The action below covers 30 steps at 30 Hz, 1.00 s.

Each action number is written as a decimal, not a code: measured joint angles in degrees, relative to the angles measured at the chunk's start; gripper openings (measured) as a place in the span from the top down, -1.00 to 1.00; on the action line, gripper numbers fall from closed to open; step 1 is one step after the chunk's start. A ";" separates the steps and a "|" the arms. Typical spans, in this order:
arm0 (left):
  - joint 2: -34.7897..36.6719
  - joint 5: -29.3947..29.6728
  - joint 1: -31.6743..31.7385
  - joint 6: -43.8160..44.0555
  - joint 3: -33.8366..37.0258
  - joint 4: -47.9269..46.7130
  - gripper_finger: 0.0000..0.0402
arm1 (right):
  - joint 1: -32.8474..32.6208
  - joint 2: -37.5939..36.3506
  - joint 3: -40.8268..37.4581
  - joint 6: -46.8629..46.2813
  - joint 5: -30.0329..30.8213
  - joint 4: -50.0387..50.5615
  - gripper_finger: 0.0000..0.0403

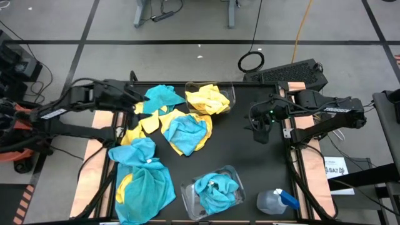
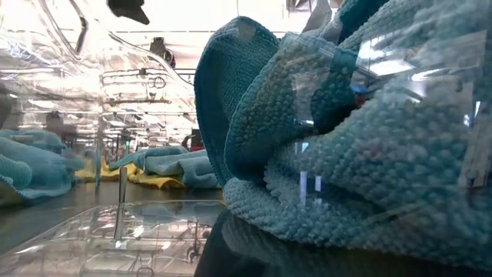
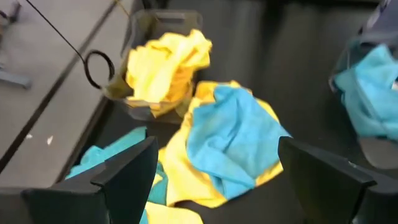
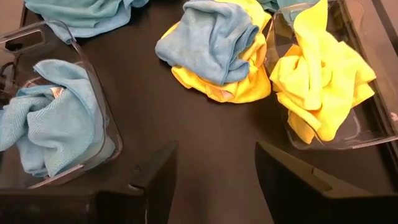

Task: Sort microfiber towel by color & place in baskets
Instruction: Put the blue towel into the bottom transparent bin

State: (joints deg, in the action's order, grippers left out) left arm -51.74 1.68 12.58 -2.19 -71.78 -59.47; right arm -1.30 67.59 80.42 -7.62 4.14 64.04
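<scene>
both hands, left hand (image 1: 139, 100) and right hand (image 1: 259, 132), hang open over the black table (image 1: 250, 169) on grey floor (image 1: 187, 25).

Surface: black table (image 1: 250, 165)
On it: loose yellow and blue towels (image 1: 181, 128), two clear baskets (image 1: 229, 100), a spray bottle (image 1: 275, 201)

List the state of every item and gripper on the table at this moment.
Yellow-towel basket: holds yellow towels.
Blue-towel basket: holds blue towels.
Loose towels: unsorted, blue and yellow mixed.
Spray bottle: lying on its side.
Left gripper: open, empty, above the loose towels.
Right gripper: open, empty, over bare table.
</scene>
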 joint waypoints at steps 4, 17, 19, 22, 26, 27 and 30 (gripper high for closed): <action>-3.32 -1.77 -1.28 0.41 2.61 1.17 -0.67 | -0.03 0.03 -1.88 -0.23 0.00 -0.33 -0.01; -13.86 0.24 -14.07 3.80 14.87 22.03 -0.67 | -5.31 0.02 -5.31 -0.30 0.02 -2.54 -0.01; -16.12 1.56 -15.84 3.38 16.96 26.00 -0.67 | -6.45 0.02 -5.31 -0.24 0.02 -2.52 -0.01; -19.94 3.14 -17.76 3.33 19.23 30.86 -0.67 | -7.80 0.02 -5.31 -0.26 0.06 -2.53 -0.01; -25.80 6.77 -19.22 2.96 19.97 32.07 -0.67 | -8.83 0.02 -5.31 -0.28 0.31 -2.81 -0.01; -27.24 8.26 -19.46 2.87 19.97 32.08 -0.67 | -9.08 0.02 -5.31 -0.28 0.45 -3.27 -0.01; -31.40 10.80 -19.48 2.65 19.97 32.46 -0.67 | -9.84 0.02 -5.50 -0.28 0.60 -5.51 -0.01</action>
State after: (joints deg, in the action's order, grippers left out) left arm -83.14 12.48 -6.90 0.47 -51.81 -27.01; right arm -11.14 67.61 74.91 -7.90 4.75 58.53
